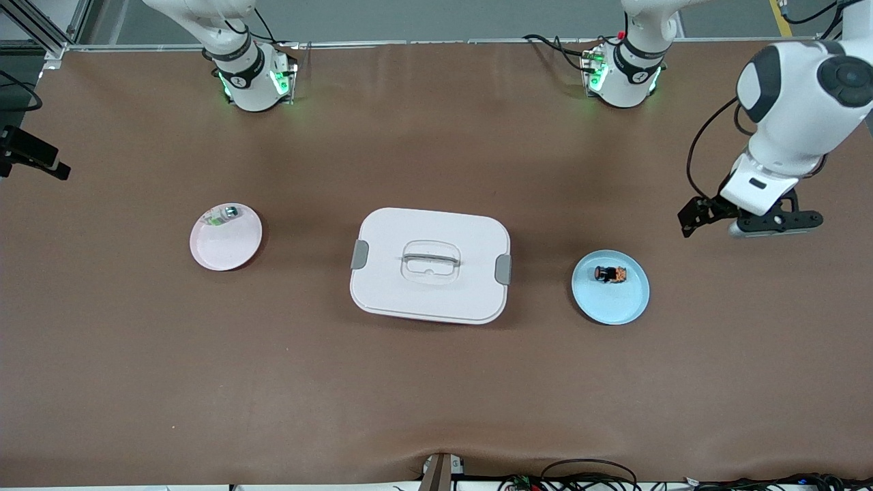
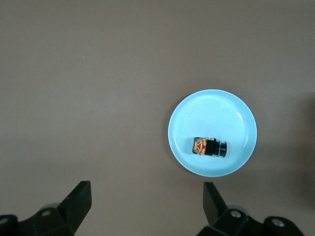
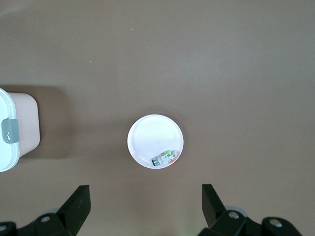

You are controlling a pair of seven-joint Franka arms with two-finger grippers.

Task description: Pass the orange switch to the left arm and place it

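Note:
The orange switch [image 1: 610, 274] [image 2: 209, 147] is a small black part with an orange face, lying on its side on a blue plate [image 1: 624, 303] [image 2: 211, 108]. The white lidded box [image 1: 430, 225] [image 3: 22, 123] sits mid-table, between the blue plate and a pink plate [image 1: 228, 249]. My left gripper [image 1: 774, 221] [image 2: 146, 192] hangs open and empty over bare table, toward the left arm's end from the blue plate. My right gripper [image 3: 145, 194] is at the left edge of the front view. In its wrist view it is open, empty and high over the table by the pink plate [image 3: 152, 132].
A pale whitish-green small part [image 1: 224, 215] [image 3: 164, 159] lies at the pink plate's edge. The arm bases [image 1: 252, 82] [image 1: 624, 75] stand along the table edge farthest from the front camera. Cables [image 1: 586, 477] lie along the nearest edge.

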